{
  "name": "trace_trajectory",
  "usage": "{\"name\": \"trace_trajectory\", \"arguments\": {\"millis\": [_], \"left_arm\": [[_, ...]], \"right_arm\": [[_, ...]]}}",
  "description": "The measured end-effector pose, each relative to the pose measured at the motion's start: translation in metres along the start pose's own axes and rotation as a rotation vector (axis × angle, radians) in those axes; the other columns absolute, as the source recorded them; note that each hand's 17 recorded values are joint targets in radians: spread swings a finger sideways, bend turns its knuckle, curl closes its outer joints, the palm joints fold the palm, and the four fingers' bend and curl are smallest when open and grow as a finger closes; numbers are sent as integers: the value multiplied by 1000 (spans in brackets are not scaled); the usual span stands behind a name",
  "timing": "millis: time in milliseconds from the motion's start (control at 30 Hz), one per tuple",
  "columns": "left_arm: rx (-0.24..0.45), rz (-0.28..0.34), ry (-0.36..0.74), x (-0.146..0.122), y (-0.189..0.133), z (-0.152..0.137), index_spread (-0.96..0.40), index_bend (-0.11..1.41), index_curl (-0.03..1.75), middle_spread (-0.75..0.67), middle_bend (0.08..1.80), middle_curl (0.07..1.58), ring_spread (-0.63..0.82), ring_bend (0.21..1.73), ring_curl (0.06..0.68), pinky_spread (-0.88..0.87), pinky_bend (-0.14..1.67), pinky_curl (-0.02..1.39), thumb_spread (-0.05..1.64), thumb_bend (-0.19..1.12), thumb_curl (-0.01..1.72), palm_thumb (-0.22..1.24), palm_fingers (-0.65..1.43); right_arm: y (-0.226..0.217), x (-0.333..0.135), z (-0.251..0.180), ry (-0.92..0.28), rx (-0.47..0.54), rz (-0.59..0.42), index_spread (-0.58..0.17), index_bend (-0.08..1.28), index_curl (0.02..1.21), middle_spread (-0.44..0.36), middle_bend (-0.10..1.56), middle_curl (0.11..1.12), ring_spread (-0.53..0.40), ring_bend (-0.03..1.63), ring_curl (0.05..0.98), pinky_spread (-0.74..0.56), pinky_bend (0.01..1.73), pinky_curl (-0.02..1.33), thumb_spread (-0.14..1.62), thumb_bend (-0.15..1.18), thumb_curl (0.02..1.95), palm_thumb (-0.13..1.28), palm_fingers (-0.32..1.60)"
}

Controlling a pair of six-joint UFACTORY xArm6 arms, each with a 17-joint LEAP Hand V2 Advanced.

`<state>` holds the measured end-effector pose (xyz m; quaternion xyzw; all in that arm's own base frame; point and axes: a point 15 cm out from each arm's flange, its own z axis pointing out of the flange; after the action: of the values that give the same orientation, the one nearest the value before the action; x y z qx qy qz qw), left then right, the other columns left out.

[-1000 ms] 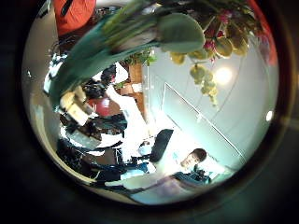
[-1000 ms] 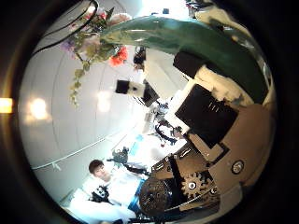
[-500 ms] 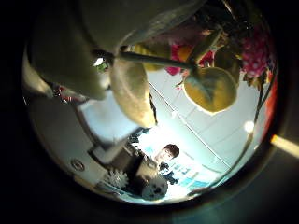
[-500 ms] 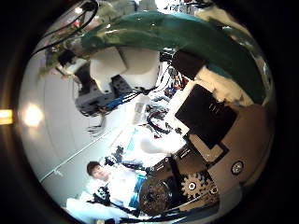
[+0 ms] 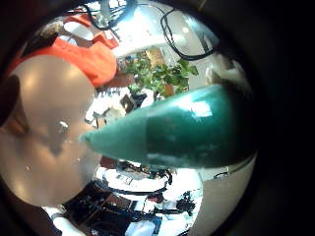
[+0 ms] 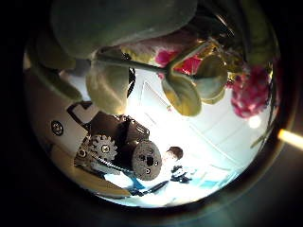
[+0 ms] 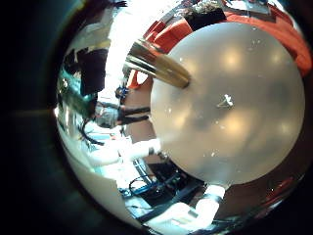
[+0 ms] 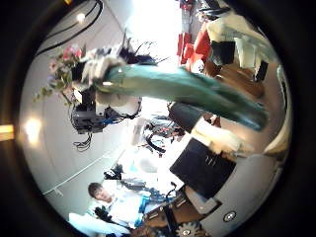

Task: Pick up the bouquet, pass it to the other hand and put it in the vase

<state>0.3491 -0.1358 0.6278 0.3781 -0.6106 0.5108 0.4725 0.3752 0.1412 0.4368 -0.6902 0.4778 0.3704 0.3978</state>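
Note:
The bouquet's cone wrap runs across the right thumb side palm view, close to the palm, with the flowers at its far end. My right hand's fingers are open and off the wrap. My left hand sits at the wrap just below the flowers. The wrap runs across the middle of the left little finger side palm view. Leaves and flowers crowd the left thumb side palm view, with a geared hand part beneath. I see the vase in the right little finger side palm view.
A pale round surface fills the right little finger side palm view and also shows in the left little finger side palm view. A leafy plant stands behind the wrap.
The left hand has come in to the bouquet below the flowers. Leaves and flowers now fill its thumb side view. The wrap now slants across the right thumb side view.

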Motion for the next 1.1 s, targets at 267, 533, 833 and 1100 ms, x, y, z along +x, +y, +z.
{"name": "trace_trajectory", "arguments": {"millis": [267, 533, 833, 1100], "left_arm": [[166, 163, -168, 51, -5, -45, -617, 793, 957, -465, 1158, 970, -395, 1502, 554, -534, 1287, 741, 1014, 185, 746, 1045, 1066], [301, 249, -339, 52, -5, -72, -670, 741, 1074, -490, 1160, 978, -392, 1510, 554, -545, 1280, 761, 1033, 168, 812, 1050, 1059], [336, 189, -356, 3, -15, -77, -709, 680, 1174, -507, 1155, 983, -392, 1518, 552, -558, 1261, 778, 1049, 146, 866, 1052, 1067], [333, 139, -330, -27, -26, -75, -733, 637, 1239, -516, 1148, 987, -391, 1516, 548, -567, 1245, 792, 1060, 126, 906, 1050, 1074]], "right_arm": [[-5, -1, 1, -68, 40, 21, -331, 329, 618, -55, 583, 555, -58, 937, 485, 54, 816, 797, 1010, -31, 709, 734, -101], [-18, 13, -2, -28, 104, 28, -345, 169, 476, 36, 340, 421, 118, 625, 343, 336, 586, 612, 1013, -30, 621, 717, -97], [-22, 15, 3, -8, 119, 20, -348, 141, 358, 75, 221, 364, 179, 487, 280, 411, 484, 486, 1017, -25, 564, 709, -35], [-15, 30, 9, -15, 127, 61, -345, 145, 304, 87, 193, 350, 187, 451, 265, 421, 477, 435, 1017, -24, 536, 717, -9]]}}
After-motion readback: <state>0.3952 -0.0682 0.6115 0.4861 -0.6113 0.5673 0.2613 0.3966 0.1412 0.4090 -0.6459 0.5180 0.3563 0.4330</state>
